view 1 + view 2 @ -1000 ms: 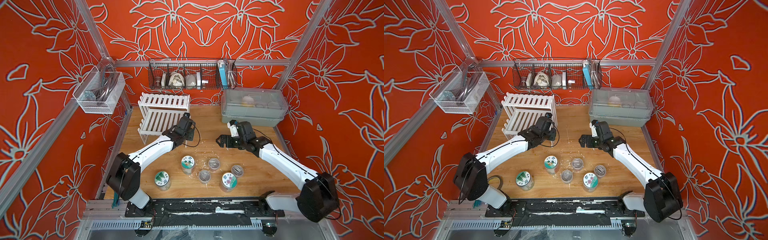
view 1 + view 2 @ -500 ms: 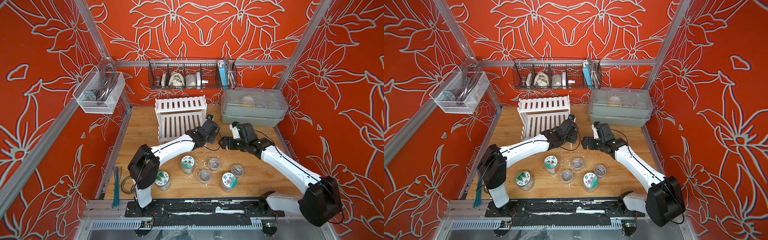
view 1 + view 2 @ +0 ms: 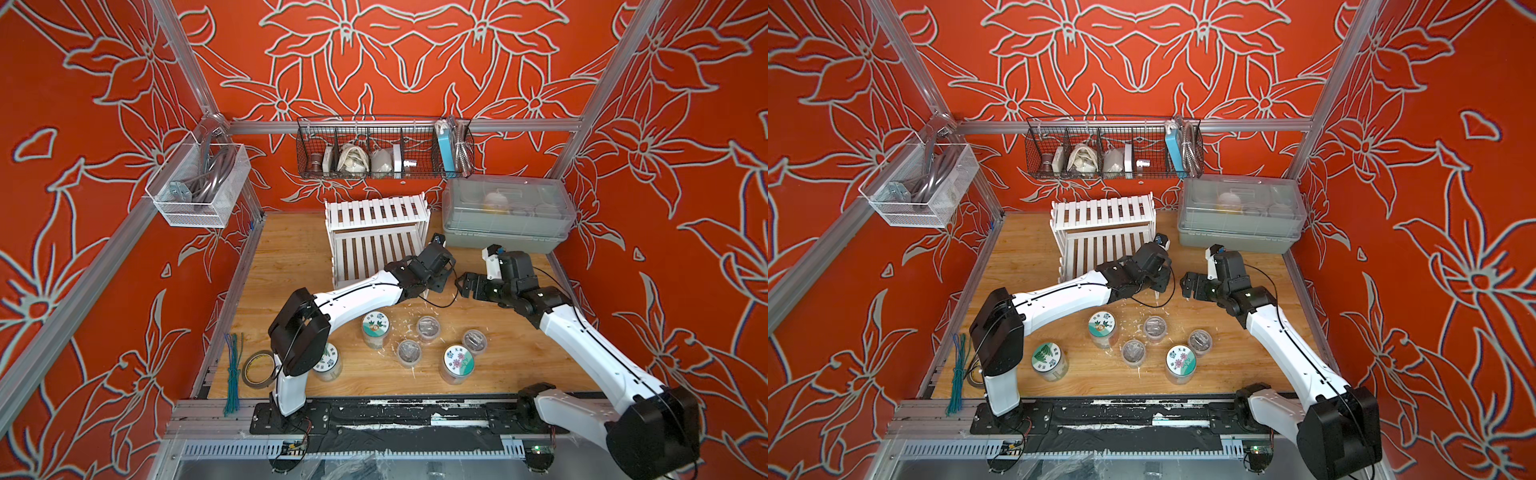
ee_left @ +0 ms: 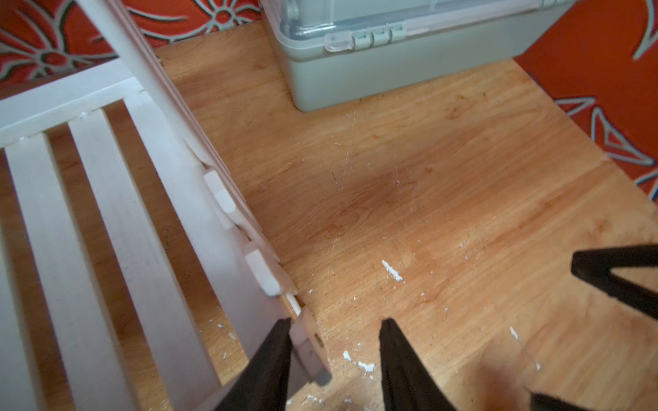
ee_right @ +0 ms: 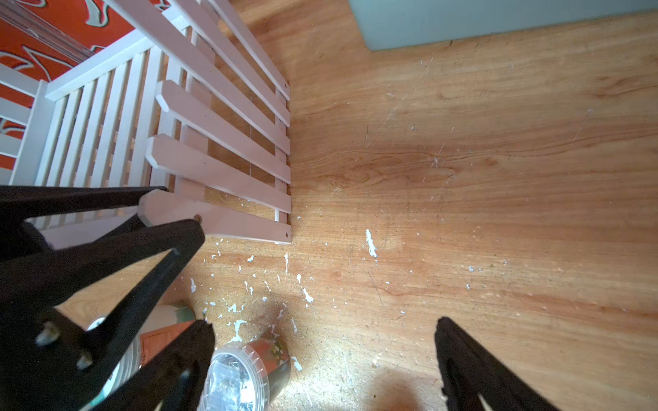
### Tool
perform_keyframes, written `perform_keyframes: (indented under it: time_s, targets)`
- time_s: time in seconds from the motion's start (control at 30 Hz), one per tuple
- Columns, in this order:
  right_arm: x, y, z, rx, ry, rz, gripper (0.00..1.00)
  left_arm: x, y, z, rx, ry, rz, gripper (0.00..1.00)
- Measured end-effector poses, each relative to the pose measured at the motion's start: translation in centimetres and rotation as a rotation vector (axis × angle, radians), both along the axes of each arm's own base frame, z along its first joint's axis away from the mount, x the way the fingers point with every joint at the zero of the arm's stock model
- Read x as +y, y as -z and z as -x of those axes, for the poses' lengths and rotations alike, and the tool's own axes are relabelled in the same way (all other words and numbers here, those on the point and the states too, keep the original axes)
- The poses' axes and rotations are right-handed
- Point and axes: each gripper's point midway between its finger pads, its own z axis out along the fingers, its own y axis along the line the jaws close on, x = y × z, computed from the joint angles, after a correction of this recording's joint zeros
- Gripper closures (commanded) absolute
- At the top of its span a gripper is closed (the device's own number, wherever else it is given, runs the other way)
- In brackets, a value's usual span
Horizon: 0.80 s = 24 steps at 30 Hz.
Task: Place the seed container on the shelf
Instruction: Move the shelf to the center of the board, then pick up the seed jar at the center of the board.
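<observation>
White shelf point(image 3: 376, 237) has slid from left to centre frame; left jaws just parted off its corner post, right jaws gape empty; seed containers point(image 3: 375, 328) next.

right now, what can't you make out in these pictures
- Grey lidded box contents: frosted lid blurs them, both top views.
- Seed container label print: too small, top views.
- Shelf near corner: left arm covers it, top views.
- Clear tub: cut off by bottom edge, right wrist view.
</observation>
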Motion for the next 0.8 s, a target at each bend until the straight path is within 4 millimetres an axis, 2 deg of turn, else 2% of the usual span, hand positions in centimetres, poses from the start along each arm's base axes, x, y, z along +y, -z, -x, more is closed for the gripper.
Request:
perform_keyframes:
  time_s: [0.13,0.23,0.33,0.43,0.6,0.8]
  targets:
    - [0.6,0.0,0.5,0.009,-0.045,-0.014,0.00,1.1,-1.1,1.1,0.030,0.017,-0.011,0.48]
    - [1.1,-0.2,0.8,0.019,-0.068,-0.021,0.00,2.8,-3.6,2.0,0.028,0.012,0.012,0.47]
    - [2.1,-1.0,1.5,0.029,-0.108,-0.006,0.00,5.8,-6.2,2.9,0.020,-0.022,0.054,0.47]
    - [4.5,-2.5,2.4,0.020,-0.192,0.005,0.01,10.1,-7.6,4.0,0.020,-0.089,0.093,0.46]
    - [7.7,-3.3,5.0,0.018,-0.308,0.014,0.02,17.6,-6.7,6.6,0.056,-0.230,0.126,0.46]
    - [10.6,-2.4,8.4,0.056,-0.419,0.053,0.03,23.8,-5.2,8.7,0.098,-0.375,0.166,0.46]
